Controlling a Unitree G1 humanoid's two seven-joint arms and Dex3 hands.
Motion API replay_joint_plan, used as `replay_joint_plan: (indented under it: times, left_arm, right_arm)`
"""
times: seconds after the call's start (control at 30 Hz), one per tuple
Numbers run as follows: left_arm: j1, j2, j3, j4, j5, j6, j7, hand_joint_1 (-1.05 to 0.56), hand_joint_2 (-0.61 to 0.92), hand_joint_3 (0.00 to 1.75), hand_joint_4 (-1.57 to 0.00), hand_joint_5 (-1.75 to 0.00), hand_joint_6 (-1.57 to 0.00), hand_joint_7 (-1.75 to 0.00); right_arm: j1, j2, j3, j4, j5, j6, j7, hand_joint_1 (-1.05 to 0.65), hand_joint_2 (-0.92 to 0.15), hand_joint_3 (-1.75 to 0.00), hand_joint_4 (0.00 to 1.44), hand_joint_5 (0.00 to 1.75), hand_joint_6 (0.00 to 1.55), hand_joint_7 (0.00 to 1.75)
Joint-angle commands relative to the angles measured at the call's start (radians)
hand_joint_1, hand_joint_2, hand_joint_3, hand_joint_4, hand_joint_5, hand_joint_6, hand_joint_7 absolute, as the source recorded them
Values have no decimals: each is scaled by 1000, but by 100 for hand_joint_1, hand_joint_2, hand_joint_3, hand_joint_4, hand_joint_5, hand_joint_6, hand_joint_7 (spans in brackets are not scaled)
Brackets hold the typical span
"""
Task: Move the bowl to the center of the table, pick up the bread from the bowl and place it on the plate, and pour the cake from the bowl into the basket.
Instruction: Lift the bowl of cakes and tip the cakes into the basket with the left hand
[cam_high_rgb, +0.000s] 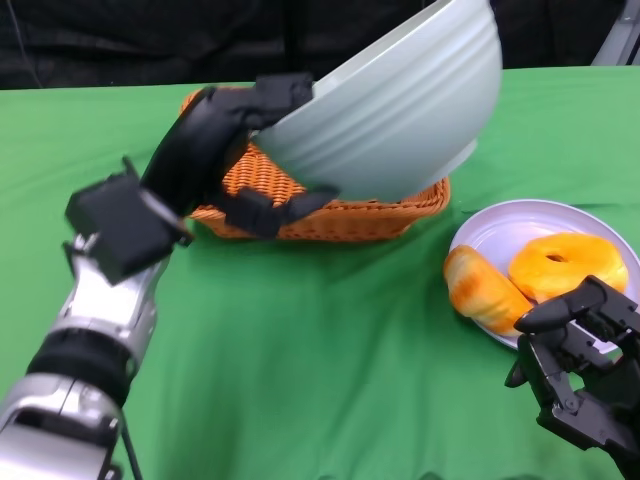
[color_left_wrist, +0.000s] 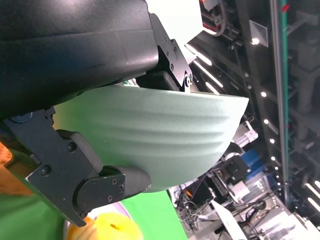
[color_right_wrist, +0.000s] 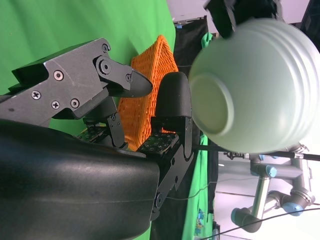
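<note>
Tipping bowl (cam_high_rgb: 400, 100) over basket (cam_high_rgb: 340, 215), left hand (cam_high_rgb: 225, 135) clamped on its rim.
Risk: rim grip slips and the bowl drops, or cake lands on the tabletop (cam_high_rgb: 320, 340); bread (cam_high_rgb: 485, 290) sits on plate (cam_high_rgb: 530, 222); right hand (cam_high_rgb: 580, 350) empty, fingers loosely curled.

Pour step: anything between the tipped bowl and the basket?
Nothing visible. The left hand holds the pale green bowl tipped directly above the orange basket, with only open air between them. The plate with its bread sits off to the side.
</note>
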Motion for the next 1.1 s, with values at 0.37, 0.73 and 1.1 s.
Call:
replay_joint_plan:
  times: [0.37, 0.73, 1.1]
  left_arm:
    - [-178, -98, 114, 196, 160, 89, 128, -13, 61, 99, -84, -159, -82, -120]
    - [-269, -203, 296, 265, 52, 315, 138, -21, 59, 101, -74, -170, -73, -134]
    - [-348, -259, 511, 289, -145, 660, 102, -14, 56, 120, -82, -170, -77, -149]
  right_arm:
    - [-1, -5, 6, 27, -7, -27, 1, -14, -72, -76, 62, 166, 60, 131]
    - [-5, -7, 8, 51, -23, -40, 5, -12, -74, -74, 60, 166, 58, 132]
    - [-16, -7, 6, 85, -13, -51, 17, -11, -72, -76, 62, 165, 59, 131]
